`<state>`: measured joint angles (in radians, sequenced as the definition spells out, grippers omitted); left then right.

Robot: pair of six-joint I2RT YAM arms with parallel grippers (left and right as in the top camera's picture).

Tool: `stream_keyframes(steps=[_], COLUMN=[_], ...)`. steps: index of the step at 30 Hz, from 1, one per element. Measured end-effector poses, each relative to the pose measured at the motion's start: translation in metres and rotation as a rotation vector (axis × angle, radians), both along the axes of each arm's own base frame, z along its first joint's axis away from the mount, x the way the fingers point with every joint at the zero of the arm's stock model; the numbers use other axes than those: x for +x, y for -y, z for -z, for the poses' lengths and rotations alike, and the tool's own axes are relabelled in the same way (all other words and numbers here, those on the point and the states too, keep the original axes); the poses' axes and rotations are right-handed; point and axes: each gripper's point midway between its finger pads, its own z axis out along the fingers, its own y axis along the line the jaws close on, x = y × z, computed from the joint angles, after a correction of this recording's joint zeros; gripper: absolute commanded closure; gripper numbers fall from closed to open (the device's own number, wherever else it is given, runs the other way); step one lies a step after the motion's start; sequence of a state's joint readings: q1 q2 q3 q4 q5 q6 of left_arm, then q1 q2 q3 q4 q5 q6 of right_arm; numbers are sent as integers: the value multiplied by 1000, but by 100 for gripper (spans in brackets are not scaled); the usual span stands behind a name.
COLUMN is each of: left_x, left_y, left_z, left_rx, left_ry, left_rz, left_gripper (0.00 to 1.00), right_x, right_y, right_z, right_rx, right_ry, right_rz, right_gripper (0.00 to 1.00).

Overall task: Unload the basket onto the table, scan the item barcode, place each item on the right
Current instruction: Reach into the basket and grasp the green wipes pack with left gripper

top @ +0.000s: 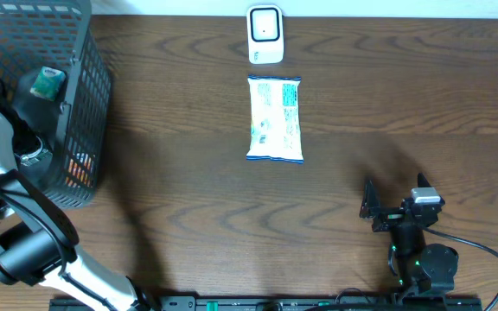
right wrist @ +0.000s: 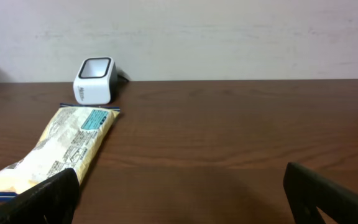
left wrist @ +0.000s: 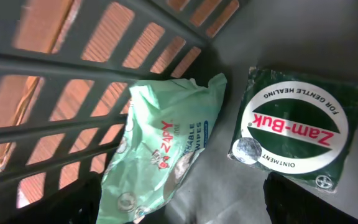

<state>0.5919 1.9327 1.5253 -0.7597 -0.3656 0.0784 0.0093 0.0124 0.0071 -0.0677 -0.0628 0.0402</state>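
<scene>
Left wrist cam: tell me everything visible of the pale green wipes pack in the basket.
The wipes pack is a soft, crinkled pouch of pale mint-green plastic with red ZAPY lettering, a blue label patch and small round icons. It lies slanted in the basket, its left edge against the slatted wall. The Zam-Buk ointment pack sits to its right, apparently not touching. Nothing grips it.

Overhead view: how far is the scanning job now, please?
Perhaps done: one snack packet lies before the scanner. In hand: the left gripper is open inside the basket, above the wipes pack and the Zam-Buk box, holding nothing. Left: grasp one, show its barcode to the scanner. The right gripper rests open.
</scene>
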Motion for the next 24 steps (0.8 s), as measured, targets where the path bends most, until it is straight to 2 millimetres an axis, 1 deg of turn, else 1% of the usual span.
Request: stream_keyframes(steps=[4, 10, 13, 19, 20, 21, 24], left_x=[-4, -15, -16, -16, -16, -16, -15], left_y=[-3, -9, -11, -10, -10, -10, -9], left_z=[10, 26, 31, 35, 35, 35, 36], left_rx=[18, 71, 85, 95, 95, 95, 84], left_ry=[-20, -77, -76, -54, -52, -52, -41], left_rz=[-8, -31, -35, -28, -28, -29, -32], left_gripper=[17, 17, 17, 18, 19, 24, 33], right_x=[0, 0, 0, 0, 0, 0, 0], right_y=[0, 0, 0, 0, 0, 0, 0], right_z=[0, 0, 0, 0, 0, 0, 0], right_rx=[0, 0, 0, 0, 0, 0, 0], right_ry=[0, 0, 0, 0, 0, 0, 0], right_rz=[0, 0, 0, 0, 0, 0, 0], right_gripper=[1, 1, 1, 1, 1, 1, 1])
